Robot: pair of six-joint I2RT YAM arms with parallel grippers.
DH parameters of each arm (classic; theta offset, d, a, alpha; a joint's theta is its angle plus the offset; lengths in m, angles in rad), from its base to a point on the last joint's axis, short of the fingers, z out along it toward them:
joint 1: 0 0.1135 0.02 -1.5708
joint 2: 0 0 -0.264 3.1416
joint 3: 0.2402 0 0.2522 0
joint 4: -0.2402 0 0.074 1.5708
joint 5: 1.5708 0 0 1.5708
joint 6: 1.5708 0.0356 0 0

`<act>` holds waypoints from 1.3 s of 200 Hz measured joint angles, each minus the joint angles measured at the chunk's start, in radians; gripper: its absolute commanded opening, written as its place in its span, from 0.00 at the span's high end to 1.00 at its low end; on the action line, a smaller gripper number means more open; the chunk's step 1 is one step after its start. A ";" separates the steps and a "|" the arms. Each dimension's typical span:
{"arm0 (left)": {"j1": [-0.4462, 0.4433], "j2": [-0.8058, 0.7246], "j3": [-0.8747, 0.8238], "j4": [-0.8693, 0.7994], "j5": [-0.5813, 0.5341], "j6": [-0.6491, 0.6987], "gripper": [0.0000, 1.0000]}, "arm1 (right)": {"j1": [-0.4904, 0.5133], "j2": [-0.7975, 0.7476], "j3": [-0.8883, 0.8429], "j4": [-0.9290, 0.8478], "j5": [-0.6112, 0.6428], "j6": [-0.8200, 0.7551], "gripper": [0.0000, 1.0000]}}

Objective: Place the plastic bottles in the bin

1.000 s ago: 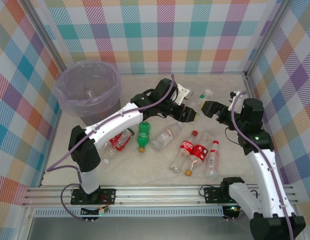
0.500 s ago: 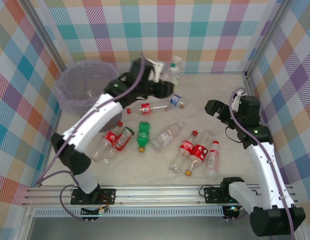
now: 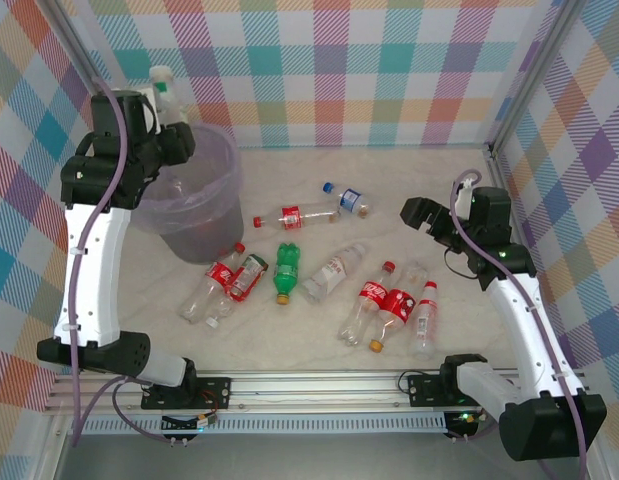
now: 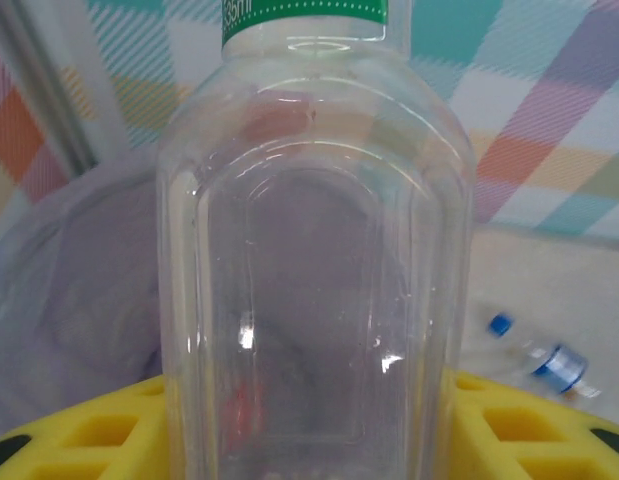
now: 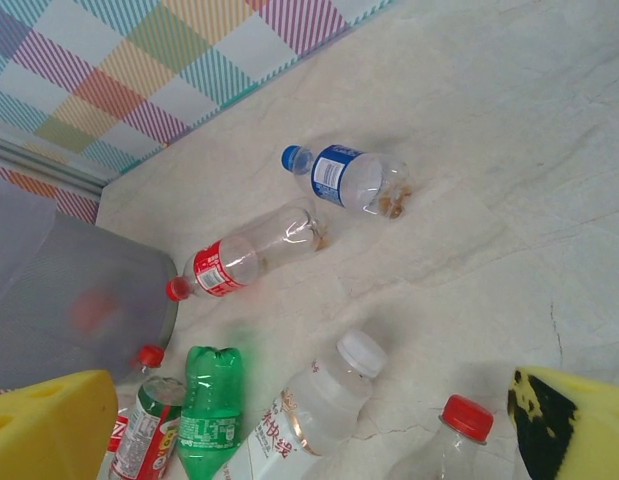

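Well, from above, the left gripper [image 3: 159, 103] grips a clear bottle [image 3: 165, 82] high by the far rim of the bin [image 3: 204, 215], at the table's [image 3: 289, 340] far-left corner, seemingly to drop it in. Its wrist camera shows yellow pads [image 4: 79, 440] pinching that bottle. The right gripper [image 5: 309, 425] gapes empty above loose bottles [image 5: 254, 255] mid-table.

I am swinging my left gripper [image 3: 167, 105] away from the middle of the table and up over the bin's [image 3: 214, 150] back rim, carrying the clear green-banded bottle [image 3: 162, 85] (upright between my pads) along with me.
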 measured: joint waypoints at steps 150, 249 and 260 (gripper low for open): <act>0.068 0.145 -0.197 -0.077 0.067 0.126 0.59 | -0.003 -0.005 0.030 -0.109 0.041 -0.029 0.01; 0.068 0.160 -0.210 -0.048 0.052 0.150 0.07 | -0.045 -0.002 0.006 -0.489 0.168 -0.035 0.06; 0.068 0.160 -0.210 -0.045 0.052 0.154 0.03 | -0.045 -0.006 -0.031 -0.525 0.177 -0.031 0.08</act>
